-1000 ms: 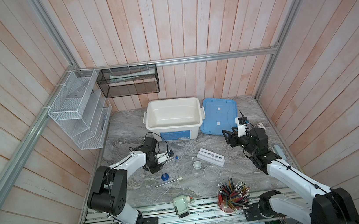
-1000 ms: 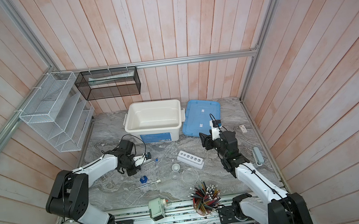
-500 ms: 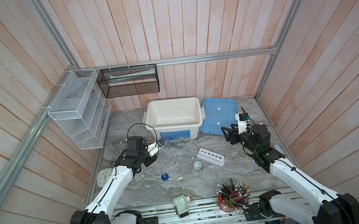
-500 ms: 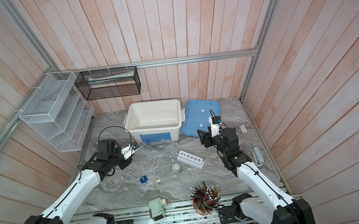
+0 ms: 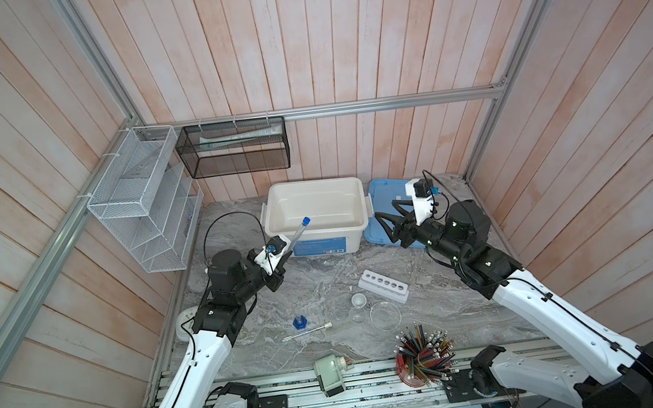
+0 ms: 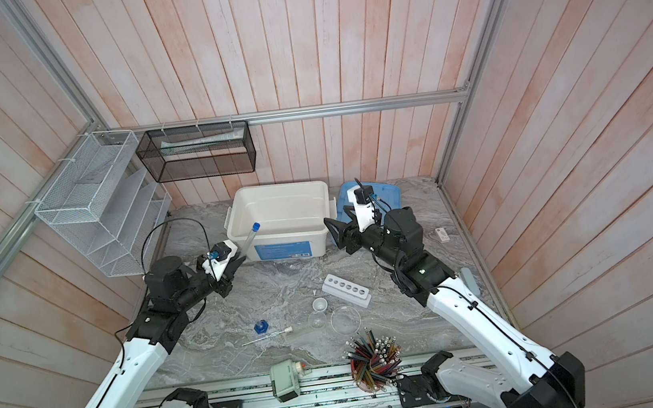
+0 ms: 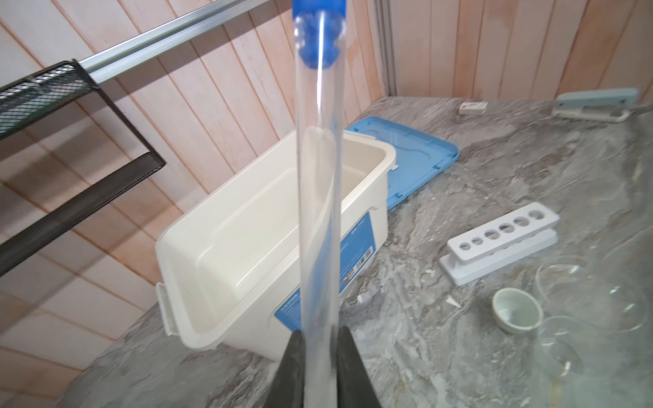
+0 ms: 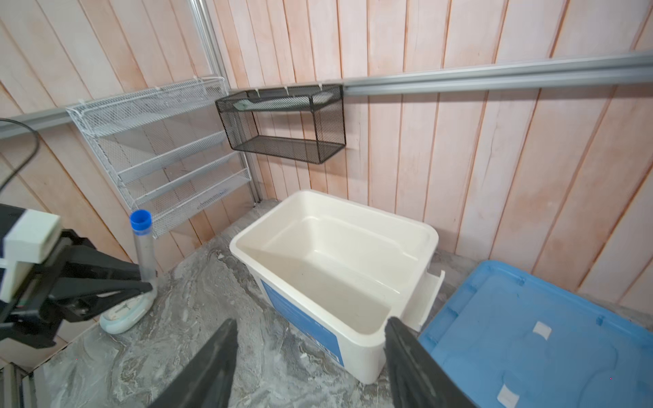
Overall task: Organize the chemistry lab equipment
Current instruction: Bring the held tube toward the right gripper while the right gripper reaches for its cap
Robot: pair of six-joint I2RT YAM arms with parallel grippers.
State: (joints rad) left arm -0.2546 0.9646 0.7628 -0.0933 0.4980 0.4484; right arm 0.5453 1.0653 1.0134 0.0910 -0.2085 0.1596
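My left gripper (image 5: 283,257) (image 6: 238,261) (image 7: 319,335) is shut on the lower end of a clear blue-capped test tube (image 5: 298,234) (image 6: 249,239) (image 7: 318,197) (image 8: 143,247). The tube points up, in front of the white bin's left corner. My right gripper (image 5: 387,218) (image 6: 338,228) (image 8: 310,323) hangs open and empty by the bin's right front corner. On the table lie the white six-hole rack (image 5: 383,286) (image 6: 346,290) (image 7: 501,240), a white-capped tube (image 5: 308,332) (image 6: 269,336), a blue-based cylinder (image 5: 299,322), a tiny white cup (image 5: 358,300) (image 7: 517,309) and clear dishes (image 5: 385,314).
An open white bin (image 5: 321,245) (image 8: 318,318) stands at the back, its blue lid (image 5: 385,200) (image 8: 530,335) flat beside it. A red cup of pencils (image 5: 422,359) and a green sharpener (image 5: 330,376) sit at the front edge. Wire shelves (image 5: 141,209) hang on the left wall.
My left gripper has risen from the table's middle with the blue-capped tube; the tube now points up. The right gripper has shifted left towards the bin.
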